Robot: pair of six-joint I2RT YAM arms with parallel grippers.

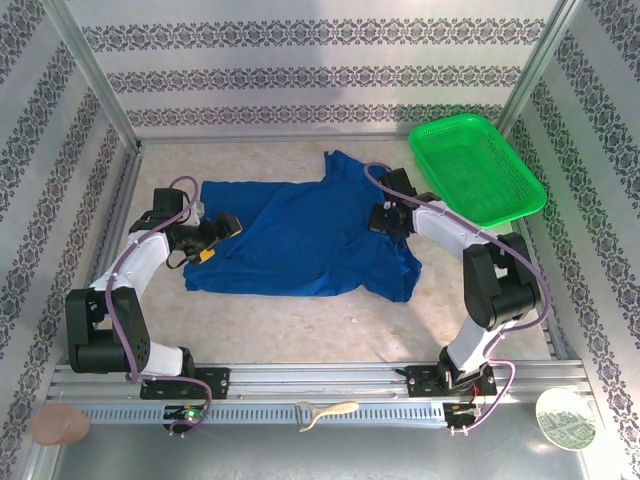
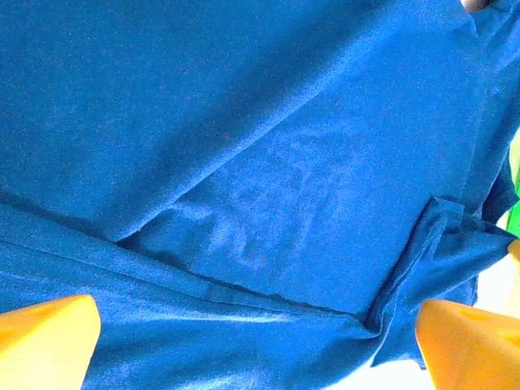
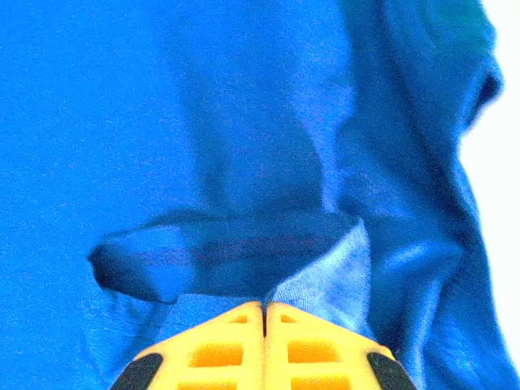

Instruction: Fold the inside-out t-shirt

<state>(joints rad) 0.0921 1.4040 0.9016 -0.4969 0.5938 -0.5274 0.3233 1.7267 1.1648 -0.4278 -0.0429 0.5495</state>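
— At the tips of the right gripper [image 3: 264,313], what do you make out?
— Both yellow fingers [image 3: 244,325] are pressed flat together. A raised ridge of blue cloth runs straight into them, so I judge they hold a thin pinch of the t-shirt [image 1: 300,240]. How much fabric sits between them I cannot tell, because that wrist view is soft and washed out along its right edge.
— And the left gripper [image 2: 256,325]?
— It is spread wide, one finger at each lower corner of its view, with only shirt below. Whether it touches the cloth I cannot tell. Faint lettering [image 2: 280,203] shows through the fabric there, which fits a shirt lying inside-out.
— Where does the shirt lie overall?
— It is spread on the middle of the table [image 1: 300,325], rumpled, with a diagonal crease across it. Its far-right part is near the green mesh basket [image 1: 478,165], not in it.
— So which step is this?
— An early one, I'd say: taking hold before a first fold or a turning-out. Next, the right gripper needs to open and take a new grip on the near-right part, while the left stays still and open. Once both have a grip, they should lift together so the cloth doesn't drag or bunch.
— Is anything hidden?
— The collar and sleeves are hard to sort out from above, and the right arm [image 1: 450,225] covers part of that side.
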